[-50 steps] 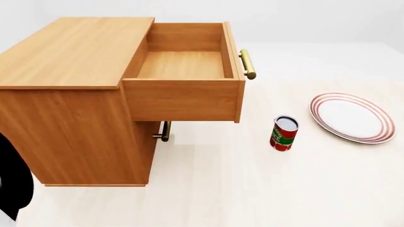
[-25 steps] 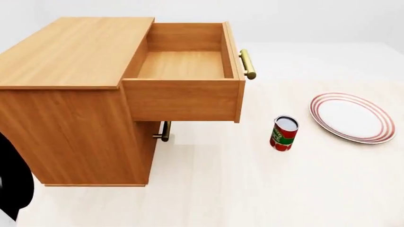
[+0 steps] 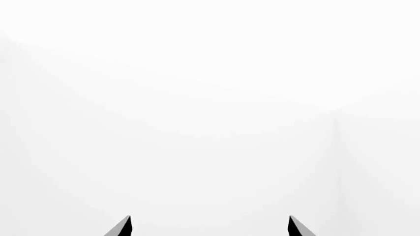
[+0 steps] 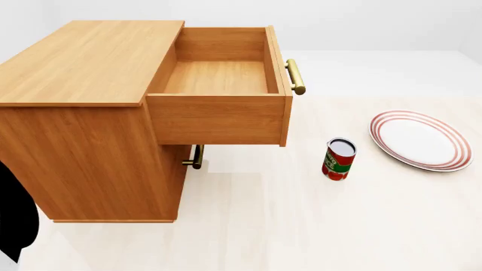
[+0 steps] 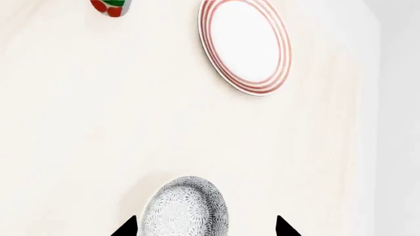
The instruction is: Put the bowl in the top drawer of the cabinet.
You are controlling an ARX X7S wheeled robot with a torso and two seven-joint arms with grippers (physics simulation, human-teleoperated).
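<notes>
The bowl [image 5: 186,206], blue-grey speckled, shows only in the right wrist view, lying on the pale table; it is out of the head view. My right gripper [image 5: 204,224] is open, one fingertip on each side of the bowl, neither touching it. The cabinet [image 4: 83,62] stands at the left in the head view. Its top drawer [image 4: 218,118] is pulled out and empty, brass handle [image 4: 295,76] toward the right. My left gripper [image 3: 210,224] is open with nothing between its fingers and faces only blank white.
A red can [image 4: 339,159] stands on the table [image 4: 301,226] right of the cabinet, with a red-ringed white plate [image 4: 420,139] beyond it; both also show in the right wrist view, the plate [image 5: 246,45] and the can [image 5: 111,6]. The lower drawer handle [image 4: 197,156] sits under the open drawer. A dark part of my left arm [image 4: 15,226] is at the lower left.
</notes>
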